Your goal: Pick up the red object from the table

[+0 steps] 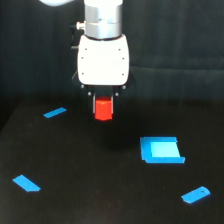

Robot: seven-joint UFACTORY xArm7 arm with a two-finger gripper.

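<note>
The red object (pixel 103 109) is a small bright red-orange stubby block. It sits between the two dark fingers of my gripper (pixel 103 106), which hangs from the white arm head at upper centre. The gripper is shut on the block. The block appears held a little above the black table (pixel 90 190), with a faint dark shadow below it. The fingers are mostly hidden by the block and the white head.
A blue square piece (pixel 161 150) lies to the exterior view's right of the gripper. Flat blue pieces lie at far left (pixel 54 113), near left (pixel 26 183) and near right (pixel 196 194). A dark curtain backs the table.
</note>
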